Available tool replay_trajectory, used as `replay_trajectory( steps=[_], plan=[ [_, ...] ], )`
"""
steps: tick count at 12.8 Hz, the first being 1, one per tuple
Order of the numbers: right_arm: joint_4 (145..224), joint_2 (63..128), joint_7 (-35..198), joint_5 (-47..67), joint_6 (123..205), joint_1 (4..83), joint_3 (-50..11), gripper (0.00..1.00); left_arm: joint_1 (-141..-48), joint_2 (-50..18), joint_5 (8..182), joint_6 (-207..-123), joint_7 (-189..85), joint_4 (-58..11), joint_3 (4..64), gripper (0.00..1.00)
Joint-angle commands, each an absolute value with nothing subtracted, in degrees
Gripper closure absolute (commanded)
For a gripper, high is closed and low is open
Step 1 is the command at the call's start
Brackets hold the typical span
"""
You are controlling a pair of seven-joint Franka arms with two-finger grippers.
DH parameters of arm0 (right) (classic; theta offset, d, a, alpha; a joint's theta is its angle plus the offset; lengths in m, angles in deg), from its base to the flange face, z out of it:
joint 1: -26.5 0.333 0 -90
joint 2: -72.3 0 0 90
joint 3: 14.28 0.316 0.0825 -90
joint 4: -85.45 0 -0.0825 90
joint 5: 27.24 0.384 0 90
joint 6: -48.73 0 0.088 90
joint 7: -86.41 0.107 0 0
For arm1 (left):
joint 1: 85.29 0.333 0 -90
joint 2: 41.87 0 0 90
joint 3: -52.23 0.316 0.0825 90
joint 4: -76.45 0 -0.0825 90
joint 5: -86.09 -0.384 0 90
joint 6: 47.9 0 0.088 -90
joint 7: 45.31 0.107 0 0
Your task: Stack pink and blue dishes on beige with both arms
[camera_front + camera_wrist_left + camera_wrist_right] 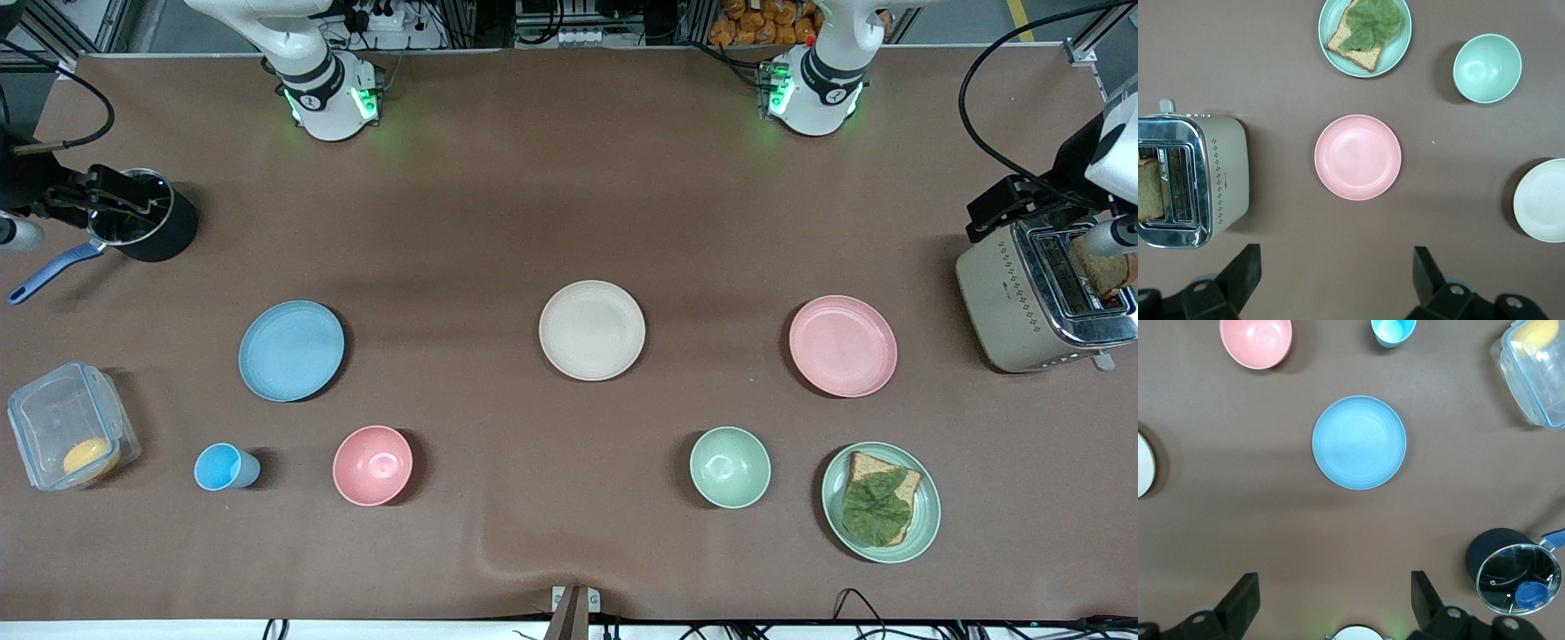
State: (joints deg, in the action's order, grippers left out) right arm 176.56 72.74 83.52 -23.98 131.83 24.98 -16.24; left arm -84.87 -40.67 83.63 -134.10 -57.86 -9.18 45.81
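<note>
The cream-beige plate lies at the table's middle. The pale pink plate lies toward the left arm's end, the light blue plate toward the right arm's end; all three lie apart and bare. Both grippers show in the front view. In the left wrist view my left gripper hangs open and empty, high over bare table beside the pink plate, with the beige plate at the view's edge. My right gripper is likewise open and empty, high over bare table beside the blue plate.
A toaster with bread stands beside the pink plate. A green plate with bread and lettuce, a green bowl, a pink bowl and a blue cup lie nearer the camera. A clear container and a black pot stand at the right arm's end.
</note>
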Motion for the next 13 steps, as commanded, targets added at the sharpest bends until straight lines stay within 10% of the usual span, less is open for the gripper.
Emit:
replay_trajectory(
  steps=[1, 8, 13],
  plan=[
    [175.9, 78.8, 82.8, -24.3, 131.5, 19.8, -15.8, 0.00, -85.0, -42.0, 82.4, -132.5, -57.3, -10.0, 45.7, 0.00],
    [186.3, 87.1, 82.8, -24.4, 145.6, 14.9, -15.7, 0.00, -84.3, -38.4, 80.1, -134.5, -57.3, -13.4, 45.1, 0.00],
    [195.1, 93.1, 82.8, -24.4, 162.7, 15.9, -15.6, 0.00, -81.0, -42.0, 79.2, -164.6, -57.2, -40.8, 45.3, 0.00]
  ],
)
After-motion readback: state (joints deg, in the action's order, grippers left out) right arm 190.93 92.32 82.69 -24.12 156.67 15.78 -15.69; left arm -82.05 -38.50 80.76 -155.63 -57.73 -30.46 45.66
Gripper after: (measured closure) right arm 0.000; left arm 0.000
